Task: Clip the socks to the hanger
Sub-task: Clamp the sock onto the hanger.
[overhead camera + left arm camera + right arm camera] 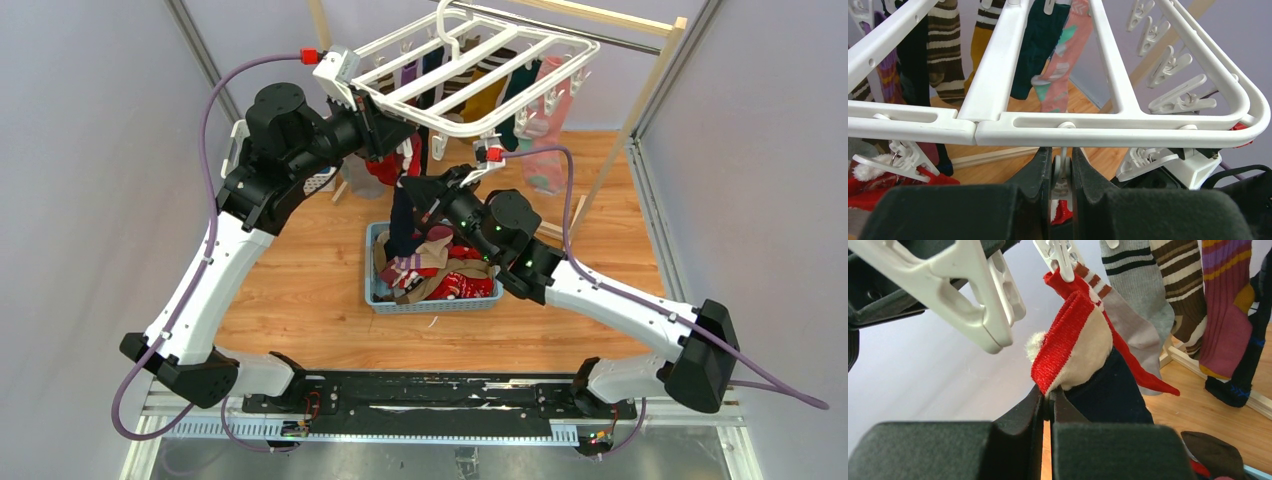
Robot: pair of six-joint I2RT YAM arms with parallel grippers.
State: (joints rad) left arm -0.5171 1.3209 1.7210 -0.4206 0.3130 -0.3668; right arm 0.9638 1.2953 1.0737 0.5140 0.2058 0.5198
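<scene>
Midway through pinning up one more sock. Pinching the navy sock [1108, 390] by its red-and-white cuff in the right gripper [1050, 400], with jaws pressed together on the fabric, just under the near corner of the hanger [1108, 131]. Squeezing a clip [975, 310] below the hanger's near bar in the left gripper [1061, 157], with jaws closed tight on the plastic and the cuff just beside it, apart. Judged next: lifting the cuff into that clip's mouth, then easing the squeeze only with fabric between the teeth. Calls for fine alignment, given a dangling clip and a limp cuff. Counted: one hanger, hooked on a wooden rack [650, 90]; one blue basket [435, 306] below, heaped with more socks, too tangled to number; some nine hung socks [1220, 315], as near as can be told, with a few half hidden; at least four empty clips [1168, 65] along the hanger's right-hand rail; one sock in hand.
</scene>
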